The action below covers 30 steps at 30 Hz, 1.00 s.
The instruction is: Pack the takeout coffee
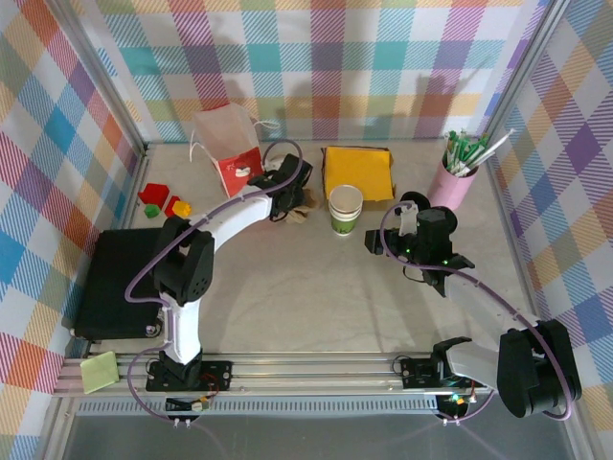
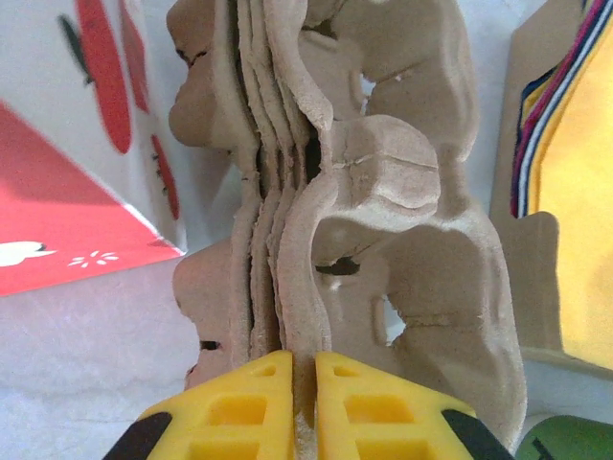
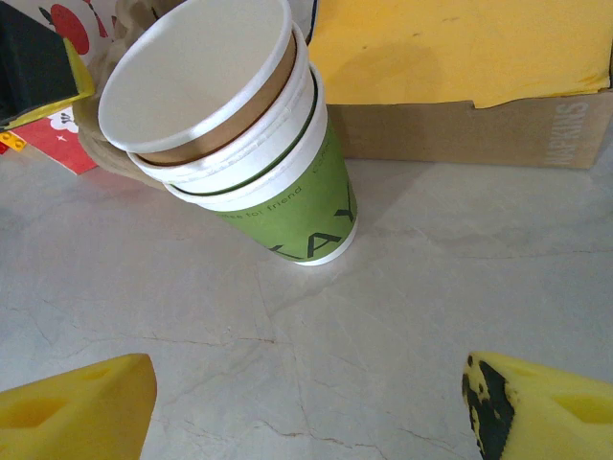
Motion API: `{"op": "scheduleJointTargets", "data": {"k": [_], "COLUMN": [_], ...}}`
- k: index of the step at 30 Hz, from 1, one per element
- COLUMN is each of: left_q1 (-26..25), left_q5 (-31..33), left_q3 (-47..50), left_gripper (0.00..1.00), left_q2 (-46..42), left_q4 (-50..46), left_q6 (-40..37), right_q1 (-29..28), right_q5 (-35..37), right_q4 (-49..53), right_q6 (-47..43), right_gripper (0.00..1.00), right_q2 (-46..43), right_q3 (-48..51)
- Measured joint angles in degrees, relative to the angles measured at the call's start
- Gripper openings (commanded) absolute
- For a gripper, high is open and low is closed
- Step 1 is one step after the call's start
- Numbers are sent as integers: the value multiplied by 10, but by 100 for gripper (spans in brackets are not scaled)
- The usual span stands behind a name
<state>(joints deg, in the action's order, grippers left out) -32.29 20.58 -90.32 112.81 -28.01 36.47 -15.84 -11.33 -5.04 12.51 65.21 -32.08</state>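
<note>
The coffee cup (image 3: 278, 182) is standing upright mid-desk, toward the far edge, with more cups nested inside it. It is lying straight ahead of the nearer right end effector (image 3: 311, 407), which is gaping open. The left end effector (image 2: 305, 383) is pinching a stack of pulp carriers (image 2: 364, 192) just beside the cup. A napkin box (image 1: 358, 171) is sitting close behind.

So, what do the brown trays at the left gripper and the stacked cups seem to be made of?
Brown trays: probably molded paper pulp; matte, rough, fibrous surface with ragged edges.
Stacked cups: apparently paper; smooth white rolled rims, printed green band.
</note>
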Motion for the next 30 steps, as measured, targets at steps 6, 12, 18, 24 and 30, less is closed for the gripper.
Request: {"op": "scheduleJointTargets", "data": {"k": [6, 12, 18, 24, 30], "left_q1": [7, 7, 10, 19, 21], "left_q5": [-2, -11, -28, -50, -63], "left_q3": [25, 55, 93, 127, 146], "left_gripper": [11, 11, 11, 15, 27], "left_q2": [-19, -36, -60, -73, -73], "left_q4": [3, 19, 39, 57, 43], "left_q6": [2, 5, 19, 26, 18], "right_q1": [0, 0, 0, 0, 0], "right_q5": [0, 0, 0, -1, -2], "right_q4": [0, 0, 1, 1, 1], "right_q6": [-2, -2, -2, -2, -2], "right_gripper": [84, 84, 84, 84, 84], "right_q2": [0, 0, 0, 0, 0], "right_q3": [0, 0, 0, 0, 0]}}
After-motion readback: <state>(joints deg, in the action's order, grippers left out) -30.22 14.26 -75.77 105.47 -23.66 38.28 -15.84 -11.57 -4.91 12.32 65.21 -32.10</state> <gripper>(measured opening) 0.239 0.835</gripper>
